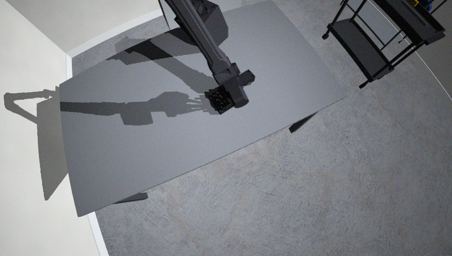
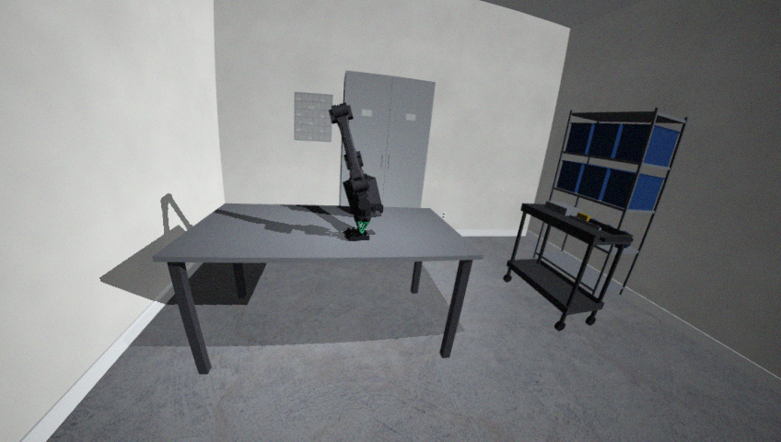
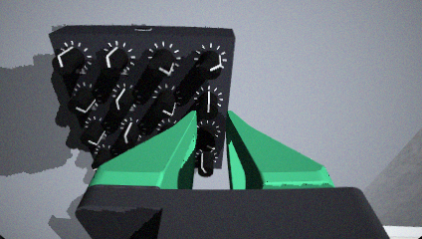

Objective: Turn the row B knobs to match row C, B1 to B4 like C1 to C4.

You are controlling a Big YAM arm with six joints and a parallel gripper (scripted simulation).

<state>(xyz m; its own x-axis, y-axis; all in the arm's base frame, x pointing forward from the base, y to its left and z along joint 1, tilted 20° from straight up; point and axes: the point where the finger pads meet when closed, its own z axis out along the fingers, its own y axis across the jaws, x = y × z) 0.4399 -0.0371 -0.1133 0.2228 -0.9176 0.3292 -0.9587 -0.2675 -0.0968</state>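
Note:
The black knob box (image 1: 219,103) (image 2: 355,237) (image 3: 186,36) stands on the grey table, its rear edge at the top of the wrist view. In that view, knob B4 (image 3: 208,103) has a straight line toward the rear; knob C4 (image 3: 205,136) shows a short line at its lower right. B1 (image 3: 84,104) and C1 (image 3: 94,138) show similar bent lines, as do B2 (image 3: 120,100) and C2 (image 3: 130,133). B3 (image 3: 168,104) shows a line at its lower right; C3 is mostly hidden by the left finger. My gripper (image 2: 362,232) (image 3: 211,119) is partly open, its green fingertips apart over column 4, close to B4.
Knob A4 (image 3: 211,64) stands behind B4, and knob D4 (image 3: 204,164) shows between the fingers. The neighbouring column 3 is close to the left finger. The table (image 1: 152,149) (image 2: 262,240) extends around the box. A cart (image 1: 358,47) (image 2: 558,284) stands on the floor to the right.

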